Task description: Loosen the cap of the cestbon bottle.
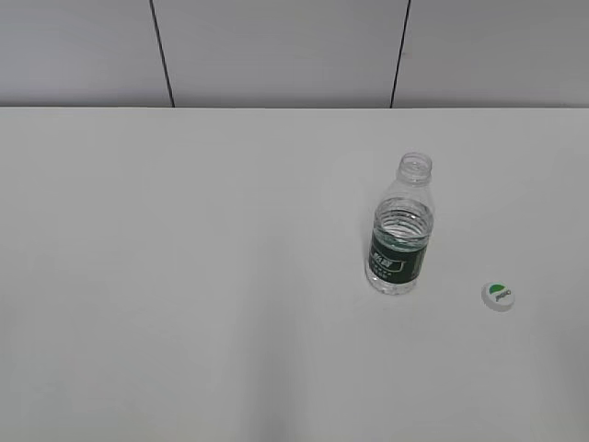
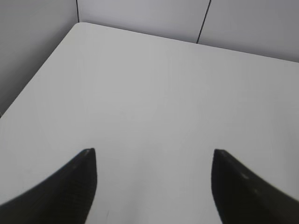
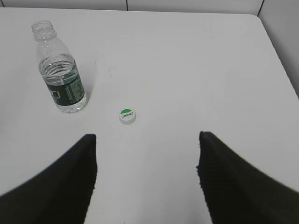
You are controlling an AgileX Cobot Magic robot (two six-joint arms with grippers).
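The left gripper (image 2: 152, 158) hangs over bare white worktop (image 2: 154, 93), its jaws spread wide with nothing between them. The cestbon bottle (image 1: 400, 230) stands upright on the worktop, its neck uncapped, with water reaching partway up. The cap (image 1: 498, 296) lies just right of the bottle, apart from it, green mark up. The right gripper (image 3: 147, 140) has its jaws wide apart and empty; the bottle sits beyond its left jaw, the cap ahead, nearer the left jaw.

Exterior slants down at the table (image 1: 184, 276); wrist views overlook it.
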